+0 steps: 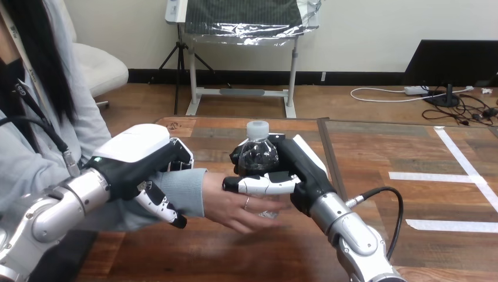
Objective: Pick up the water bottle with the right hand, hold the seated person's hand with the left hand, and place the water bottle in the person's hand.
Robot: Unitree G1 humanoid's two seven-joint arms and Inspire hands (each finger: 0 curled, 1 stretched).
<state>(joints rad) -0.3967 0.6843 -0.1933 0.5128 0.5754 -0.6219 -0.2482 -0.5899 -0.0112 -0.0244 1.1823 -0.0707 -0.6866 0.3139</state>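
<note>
A clear water bottle (257,147) with a white cap stands upright at the table's middle, with my right hand (293,171) shut on it, fingers and thumb wrapped round its body. The person's hand (238,205) lies palm down beneath the bottle, its fingers stretching under my right thumb; whether the bottle's base touches the hand is hidden. My left hand (141,164) is curled round the person's forearm at the grey sleeve (185,188), the thumb below it and the fingers over the top.
The wooden table (376,147) stretches to the right with strips of white tape (437,176) on it. The person sits close at the left edge of the table.
</note>
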